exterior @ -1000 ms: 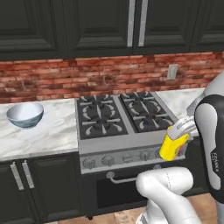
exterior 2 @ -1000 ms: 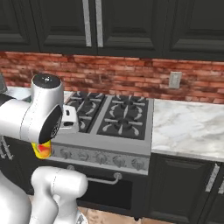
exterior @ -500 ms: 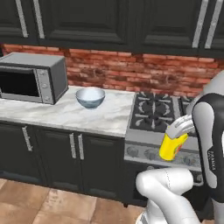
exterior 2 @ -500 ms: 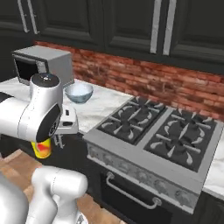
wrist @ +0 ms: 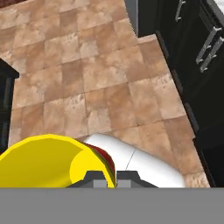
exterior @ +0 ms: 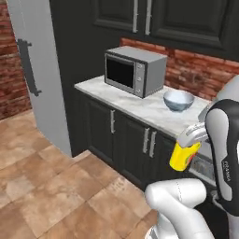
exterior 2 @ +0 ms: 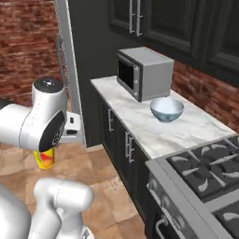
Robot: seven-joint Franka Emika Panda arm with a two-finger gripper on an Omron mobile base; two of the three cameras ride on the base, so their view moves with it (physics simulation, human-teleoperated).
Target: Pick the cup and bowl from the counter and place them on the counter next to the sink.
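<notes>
The yellow cup (exterior: 184,156) hangs in the air in front of the black cabinets, with my gripper (exterior: 190,145) shut on its rim. In the right base view the cup (exterior 2: 44,158) peeks out below the arm's white joint. The hand view looks down into the cup (wrist: 43,162) over the tiled floor, my gripper (wrist: 109,178) pinching its wall. The bowl (exterior: 179,99) (exterior 2: 166,108) stands upright on the marble counter (exterior: 140,109) (exterior 2: 140,121), right of the microwave and well away from the gripper. The sink is out of view.
A grey microwave (exterior: 133,70) (exterior 2: 142,72) sits on the counter's left end. A tall grey fridge (exterior: 35,70) stands left of the cabinets. The black stove (exterior 2: 205,172) adjoins the counter on the right. Brown tiled floor (exterior: 46,186) lies open in front.
The whole view has swung left with the base: the stove slid off to the right, and the microwave and fridge came into view. The cup stays in the shut gripper.
</notes>
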